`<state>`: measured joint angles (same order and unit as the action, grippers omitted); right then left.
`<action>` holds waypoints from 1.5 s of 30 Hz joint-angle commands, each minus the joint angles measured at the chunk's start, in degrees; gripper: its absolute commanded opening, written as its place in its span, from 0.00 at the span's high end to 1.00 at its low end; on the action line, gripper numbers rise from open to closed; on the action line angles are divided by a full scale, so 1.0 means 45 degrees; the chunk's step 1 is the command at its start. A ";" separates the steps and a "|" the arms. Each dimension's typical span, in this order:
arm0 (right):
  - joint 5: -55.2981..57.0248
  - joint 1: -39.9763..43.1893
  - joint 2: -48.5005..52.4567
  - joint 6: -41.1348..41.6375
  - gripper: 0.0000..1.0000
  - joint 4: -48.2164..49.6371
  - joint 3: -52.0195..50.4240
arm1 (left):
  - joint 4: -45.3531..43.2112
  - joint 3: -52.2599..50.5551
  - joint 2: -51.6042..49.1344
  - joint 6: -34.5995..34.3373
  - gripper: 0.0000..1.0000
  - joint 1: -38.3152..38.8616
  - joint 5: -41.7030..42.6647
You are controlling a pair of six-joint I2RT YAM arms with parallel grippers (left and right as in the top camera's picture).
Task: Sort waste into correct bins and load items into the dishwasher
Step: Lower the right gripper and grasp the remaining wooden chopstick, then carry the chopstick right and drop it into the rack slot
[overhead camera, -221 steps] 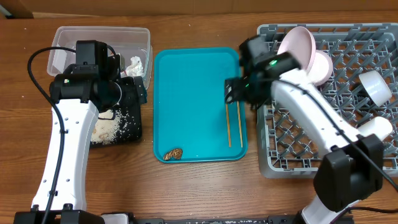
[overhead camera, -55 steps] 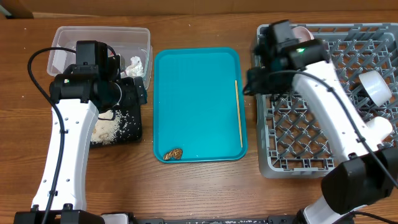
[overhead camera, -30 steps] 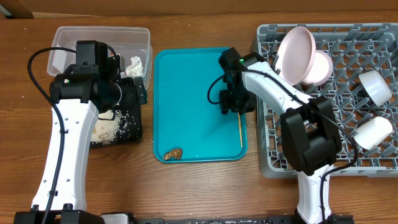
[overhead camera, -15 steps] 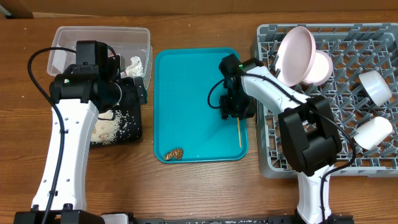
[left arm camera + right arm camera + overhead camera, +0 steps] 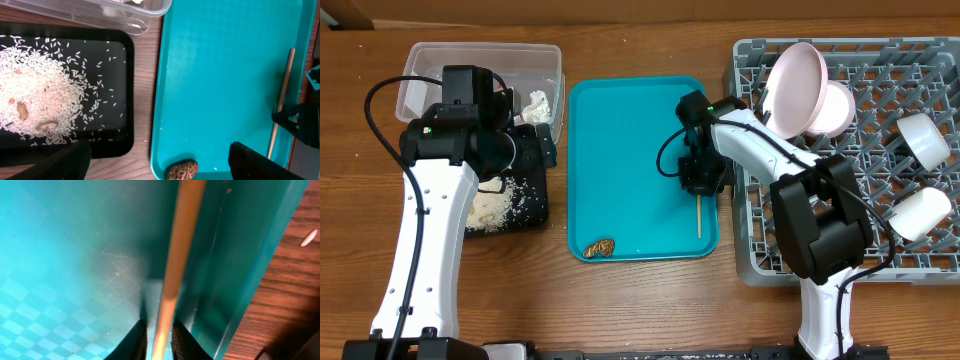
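Observation:
My right gripper [image 5: 161, 342] is closing around a thin wooden chopstick [image 5: 177, 250] that lies along the right side of the teal tray [image 5: 630, 170]. The chopstick's free end [image 5: 699, 215] points toward the front edge. A brown food scrap [image 5: 600, 246] sits in the tray's front left corner. My left gripper [image 5: 160, 146] hangs open above the gap between the teal tray and the black tray [image 5: 117, 145], which holds loose rice [image 5: 35, 100]. The clear tub [image 5: 480, 65] holds a white tissue [image 5: 537, 103]. The grey dish rack [image 5: 840, 240] carries a plate [image 5: 795, 75], a bowl [image 5: 837, 110] and two cups [image 5: 925, 135].
The teal tray's raised right rim [image 5: 260, 265] runs close beside the chopstick, with bare wood [image 5: 295, 290] beyond it. The rack's left wall [image 5: 745, 200] stands just right of the right gripper. The left arm [image 5: 430, 230] reaches over the black tray.
The right gripper has come down and is closing around the chopstick, and the stick's front end has swung slightly left. The left arm has not moved.

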<state>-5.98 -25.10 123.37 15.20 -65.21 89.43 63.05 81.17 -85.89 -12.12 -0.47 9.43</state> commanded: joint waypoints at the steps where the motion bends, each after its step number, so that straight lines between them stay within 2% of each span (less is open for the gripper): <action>1: -0.0039 -0.0005 0.0248 0.0019 0.84 0.0141 -0.0384 | -0.0015 0.0233 -0.0019 -0.0170 0.11 0.0029 0.0151; 10: -0.0719 -0.0005 0.0248 0.0015 0.96 0.0097 -0.0379 | -0.0015 0.0233 -0.0019 -0.0170 0.11 0.0029 0.0151; 18: -0.0821 -0.0005 -0.0413 -0.0039 0.96 -0.0957 0.0607 | -0.0010 0.0233 -0.0019 -0.0170 0.11 0.0029 0.0151; 29: 0.1413 0.0471 -0.3721 -0.0850 0.96 -0.2642 0.3172 | -0.0010 0.0233 -0.0019 -0.0170 0.11 0.0029 0.0151; 37: 0.2093 0.1919 -0.4109 -0.1773 0.96 -0.3939 0.2623 | -0.0005 0.0233 -0.0019 -0.0170 0.11 0.0029 0.0155; 45: 0.1787 0.2749 -0.4104 -0.1826 0.96 -0.3434 0.0563 | 0.0005 0.0233 -0.0019 -0.0170 0.11 0.0029 0.0151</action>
<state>1.98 -12.49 104.62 7.73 -81.82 95.13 63.09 81.17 -85.89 -12.12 -0.47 9.43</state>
